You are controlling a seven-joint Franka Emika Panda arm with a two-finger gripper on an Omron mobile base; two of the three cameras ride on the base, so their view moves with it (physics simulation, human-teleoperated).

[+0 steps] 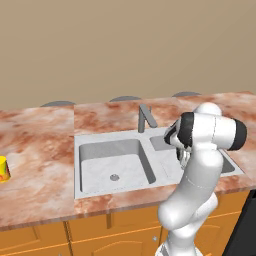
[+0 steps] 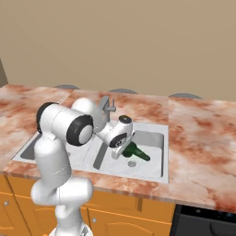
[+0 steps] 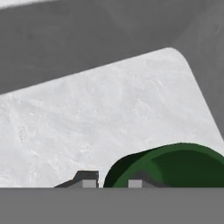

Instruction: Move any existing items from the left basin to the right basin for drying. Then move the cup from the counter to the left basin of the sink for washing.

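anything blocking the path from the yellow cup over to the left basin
Nothing visible does. The small yellow cylindrical cup stands at the counter's far left edge, and only bare marbled counter lies between it and the squarish grey left basin. That basin holds nothing.

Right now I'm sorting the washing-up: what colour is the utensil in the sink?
Dark green utensil, clearest in the right base view.

Even, bright rendered light; soft faint shadows in sink [image 1: 100, 142] basins; no glare, slightly soft detail
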